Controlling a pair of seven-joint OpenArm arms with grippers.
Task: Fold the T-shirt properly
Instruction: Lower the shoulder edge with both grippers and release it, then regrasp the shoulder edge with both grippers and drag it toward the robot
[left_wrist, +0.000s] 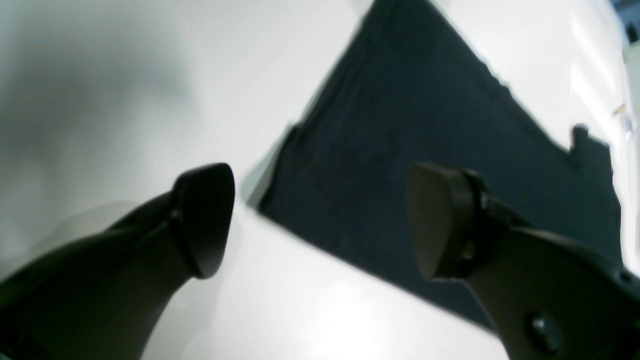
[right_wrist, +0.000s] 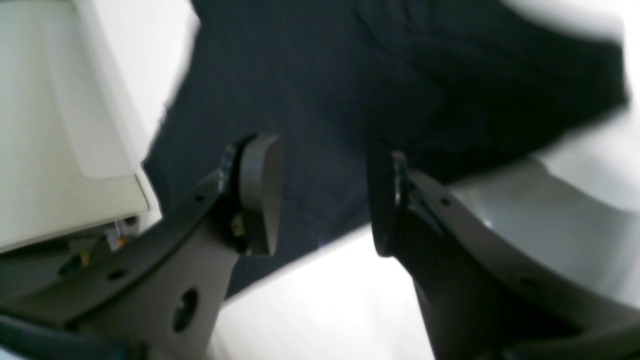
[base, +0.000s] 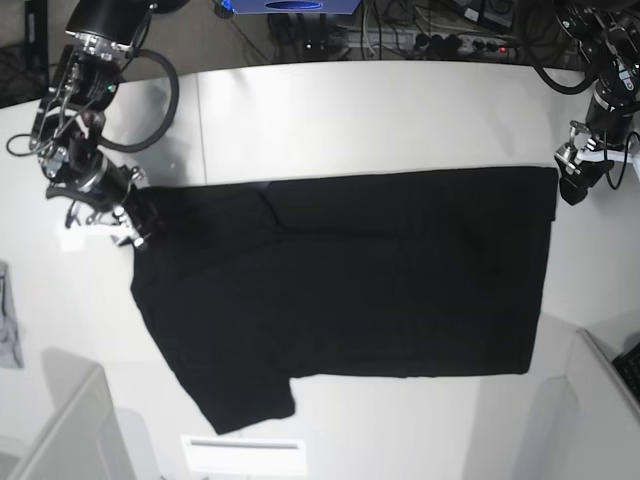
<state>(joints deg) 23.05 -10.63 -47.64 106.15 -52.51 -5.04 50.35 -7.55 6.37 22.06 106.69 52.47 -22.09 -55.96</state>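
The black T-shirt (base: 350, 280) lies spread flat on the white table (base: 350, 120), plain side up, no print showing. One sleeve (base: 235, 395) sticks out at the front left. My right gripper (base: 132, 225) hovers at the shirt's far-left edge. In the right wrist view it (right_wrist: 322, 197) is open and empty, with the black cloth (right_wrist: 350, 75) beneath it. My left gripper (base: 572, 185) is just off the shirt's far-right corner. In the left wrist view it (left_wrist: 320, 220) is open and empty above the shirt's (left_wrist: 425, 125) edge.
A small grey cloth piece (base: 8, 330) lies at the left edge. White box-like panels stand at the front left (base: 70, 430) and front right (base: 600, 400). A white slip (base: 243, 455) lies near the sleeve. Cables (base: 420, 40) run behind the table.
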